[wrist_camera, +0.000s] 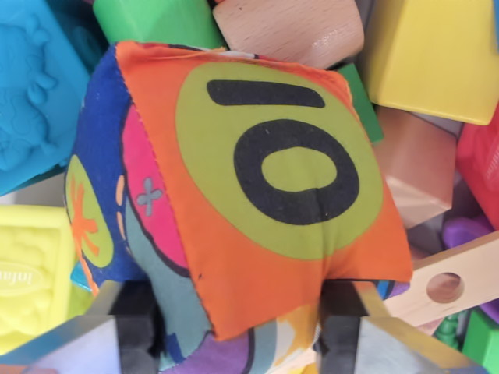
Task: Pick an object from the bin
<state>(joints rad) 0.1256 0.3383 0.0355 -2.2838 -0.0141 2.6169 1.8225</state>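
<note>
A soft fabric cube (257,195), orange face printed "10", fills the wrist view atop the heaped toys; a yellow block (437,54) sits upper right, a blue embossed block (31,93) left; the claw (242,343) apparently clamps the cube's lower edge between its fingers (343,331).

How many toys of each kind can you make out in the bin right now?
Fabric cube with the number 10: 1
Soft embossed blocks, blue and yellow: 2
Plain wooden blocks: 2
Wooden piece with a hole: 1
Other coloured pieces: at least 4
Total: at least 10, counting only pieces clear enough to identify.
</note>
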